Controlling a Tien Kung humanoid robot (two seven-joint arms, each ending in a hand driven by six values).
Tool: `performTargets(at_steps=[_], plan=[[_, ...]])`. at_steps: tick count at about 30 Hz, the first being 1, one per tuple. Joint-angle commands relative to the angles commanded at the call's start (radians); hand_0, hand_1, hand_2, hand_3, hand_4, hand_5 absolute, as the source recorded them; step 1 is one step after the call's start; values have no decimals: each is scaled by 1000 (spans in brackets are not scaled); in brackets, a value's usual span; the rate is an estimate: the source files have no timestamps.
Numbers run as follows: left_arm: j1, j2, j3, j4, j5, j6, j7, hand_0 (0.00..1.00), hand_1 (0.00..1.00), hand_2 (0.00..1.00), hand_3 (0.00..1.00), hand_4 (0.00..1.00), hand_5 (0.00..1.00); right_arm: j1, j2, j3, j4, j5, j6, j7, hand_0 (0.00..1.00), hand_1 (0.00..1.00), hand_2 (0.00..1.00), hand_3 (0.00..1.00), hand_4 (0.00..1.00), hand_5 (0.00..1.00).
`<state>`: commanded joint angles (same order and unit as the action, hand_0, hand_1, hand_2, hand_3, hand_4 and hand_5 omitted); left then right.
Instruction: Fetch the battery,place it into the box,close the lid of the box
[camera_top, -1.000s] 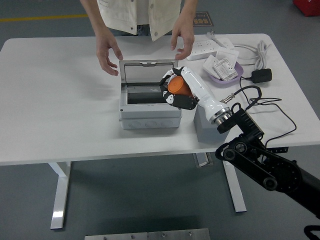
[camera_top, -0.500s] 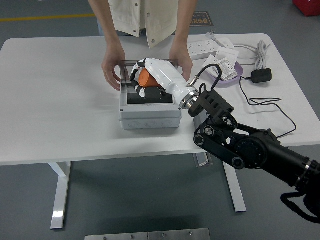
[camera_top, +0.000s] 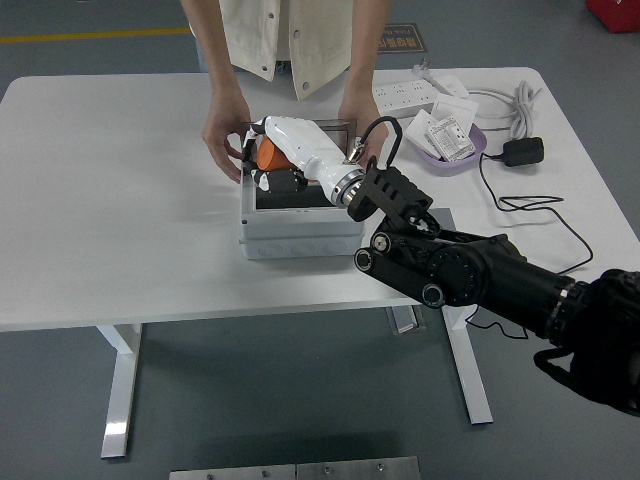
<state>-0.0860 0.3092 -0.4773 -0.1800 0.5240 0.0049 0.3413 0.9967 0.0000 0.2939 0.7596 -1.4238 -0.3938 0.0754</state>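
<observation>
right hand (camera_top: 272, 160), fingers curled around the orange battery (camera_top: 268, 155), had shifted from the box's (camera_top: 300, 235) right side to its far-left inside corner (person's hands (camera_top: 222, 140) now steadying the walls), so release looked next, lid unclosed.

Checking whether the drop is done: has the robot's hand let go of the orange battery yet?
No. The right hand is curled around the orange battery, holding it over the open grey box.
</observation>
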Motion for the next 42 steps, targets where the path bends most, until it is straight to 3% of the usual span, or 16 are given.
performTargets(at_steps=[6,12,23,37,38,42], plan=[[-12,0,2,0,9,-2,1,573,587,504,555,523,2,23,0,-78,-105,95,-7,14,62,204,314,237,2,2],[-22,-1,-6,0,26,-4,6,573,587,504,555,523,2,26,0,-124,-141,167,-17,29,73,205,317,243,2,2],[-38,1,-18,0,53,-5,11,573,587,504,555,523,2,28,0,-130,-99,215,-26,52,114,219,332,286,2,2],[-44,-3,-16,0,58,-6,13,573,587,504,555,523,2,22,0,-133,-106,213,44,59,154,238,346,301,38,2],[-46,-3,-15,0,59,-6,13,573,587,504,555,523,2,21,0,-134,-108,213,46,58,588,537,606,670,303,166],[-51,-6,-16,0,62,-7,13,573,587,504,555,523,2,20,0,-134,-110,219,50,59,588,537,606,670,303,166]])
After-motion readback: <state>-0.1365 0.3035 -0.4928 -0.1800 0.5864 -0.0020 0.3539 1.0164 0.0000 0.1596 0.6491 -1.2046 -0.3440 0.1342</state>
